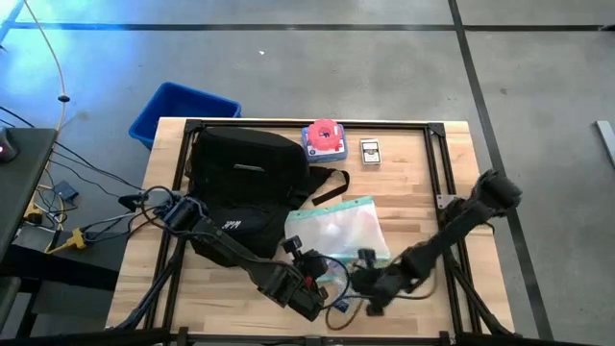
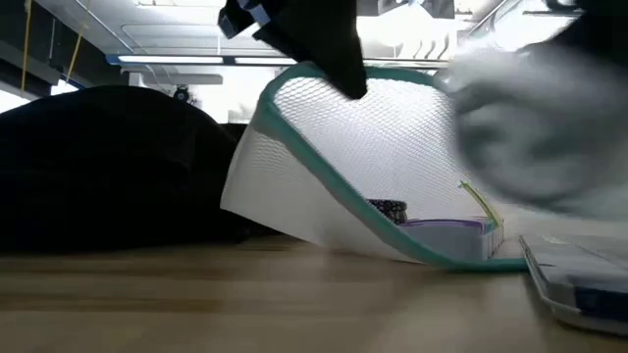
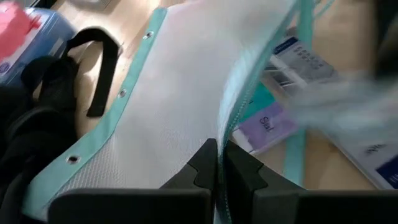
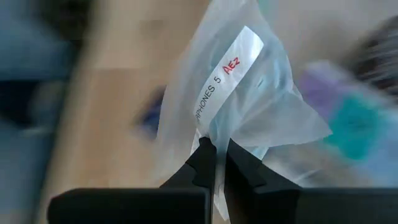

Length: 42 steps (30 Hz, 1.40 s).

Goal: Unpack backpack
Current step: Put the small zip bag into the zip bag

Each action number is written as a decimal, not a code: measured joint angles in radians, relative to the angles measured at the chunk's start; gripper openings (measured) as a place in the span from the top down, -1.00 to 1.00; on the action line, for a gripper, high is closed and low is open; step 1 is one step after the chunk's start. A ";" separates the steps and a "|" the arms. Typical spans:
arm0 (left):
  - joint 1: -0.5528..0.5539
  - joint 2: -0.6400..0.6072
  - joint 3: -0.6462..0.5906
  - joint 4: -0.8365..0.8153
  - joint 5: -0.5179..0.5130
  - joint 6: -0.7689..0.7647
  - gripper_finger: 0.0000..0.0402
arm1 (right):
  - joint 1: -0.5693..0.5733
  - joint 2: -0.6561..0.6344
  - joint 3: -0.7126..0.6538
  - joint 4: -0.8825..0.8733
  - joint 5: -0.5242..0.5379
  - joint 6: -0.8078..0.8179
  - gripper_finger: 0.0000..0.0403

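The black backpack (image 1: 240,178) lies on the table's left half, straps toward the middle. Beside it lies a white mesh pouch with teal trim (image 1: 336,231), its open zipper edge raised in the low view (image 2: 373,127). My left gripper (image 3: 219,168) is at the pouch's near edge (image 1: 306,261), shut on that edge. My right gripper (image 4: 219,162), just right of it (image 1: 370,284), is shut on a clear plastic bag (image 4: 242,99) with a white label. Purple and teal packets (image 3: 267,124) show inside the pouch. My left gripper pinches the pouch's teal zipper edge (image 3: 231,134) between its two fingers, coming from above. That edge is lifted (image 2: 324,83) while the pouch's lower part rests on the table. My right gripper pinches the clear plastic bag at a gathered part below its label (image 4: 214,127). The bag stands out beyond the fingers, showing as a pale blur in the low view (image 2: 530,127).
A blue bin (image 1: 183,111) stands off the table's far left corner. A red and blue pack (image 1: 324,139) and a small card box (image 1: 370,152) lie near the far edge. A white booklet (image 2: 579,279) lies at the near right. Bare wood shows on the right.
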<state>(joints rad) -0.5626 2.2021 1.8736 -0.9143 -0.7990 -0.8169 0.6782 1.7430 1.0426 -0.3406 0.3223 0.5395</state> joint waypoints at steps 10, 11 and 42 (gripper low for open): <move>-0.021 0.000 0.000 0.045 0.001 0.086 1.00 | -0.186 0.052 0.155 -0.281 0.172 -0.022 0.89; -0.020 0.000 0.000 0.045 0.001 0.086 1.00 | -0.198 0.052 0.155 -0.280 0.167 -0.025 0.82; -0.020 0.000 0.000 0.033 0.030 0.086 1.00 | 0.138 0.161 0.173 0.179 -0.399 -0.151 -0.16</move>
<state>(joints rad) -0.5830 2.2021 1.8736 -0.8814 -0.7692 -0.7306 0.8165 1.9036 1.2152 -0.1611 -0.0772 0.3890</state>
